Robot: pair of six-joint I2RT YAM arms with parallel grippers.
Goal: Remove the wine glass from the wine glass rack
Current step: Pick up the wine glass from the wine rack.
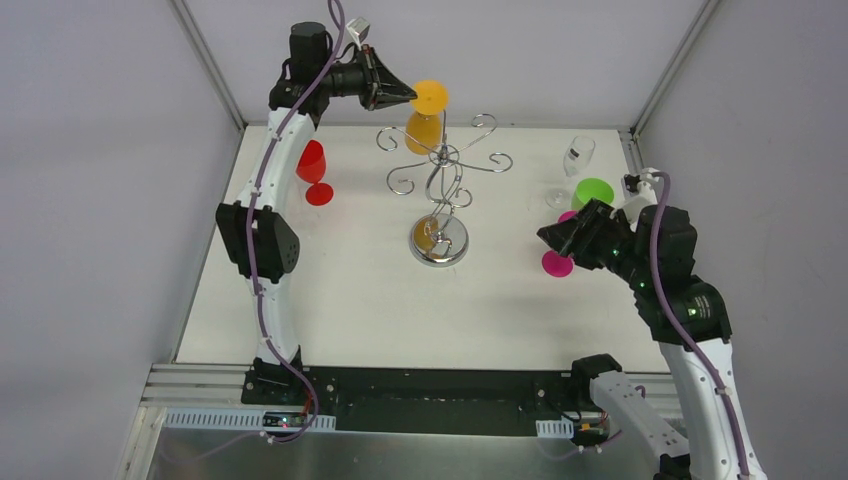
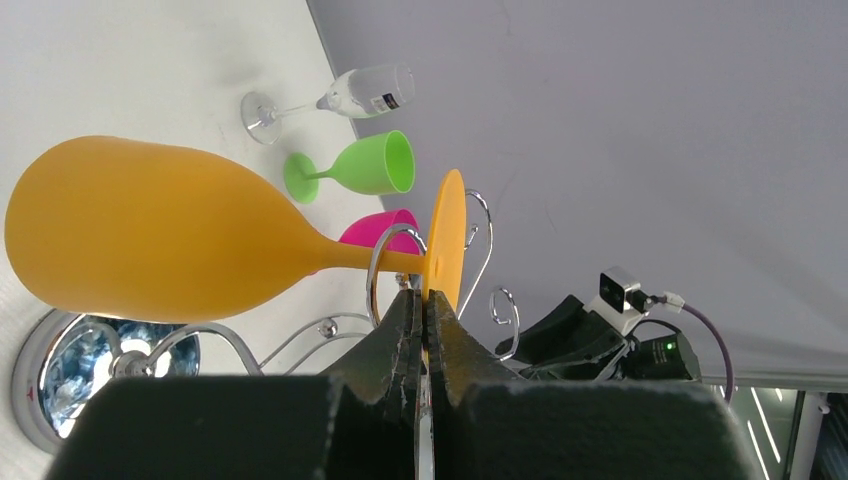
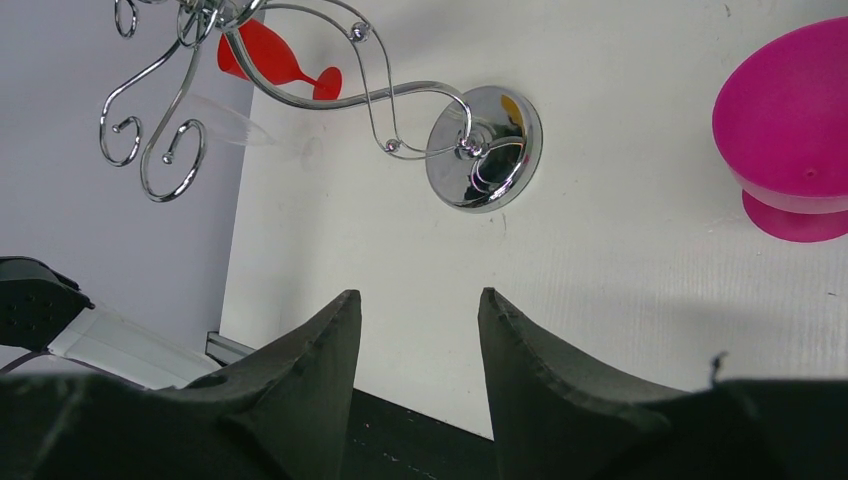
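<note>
From the top view I saw my left gripper up at the orange wine glass, which hung bowl-down on the far side of the wine glass rack. The left wrist view showed more: the fingers were pinched tight on the thin edge of the matte foot disc, and the stem sat inside a curled chrome loop. My right gripper hovered over the white table with its jaws parted and empty, near a magenta glass. Only that view showed a faint clear shape beyond the rack, possibly another glass. The round base shone like a mirror.
</note>
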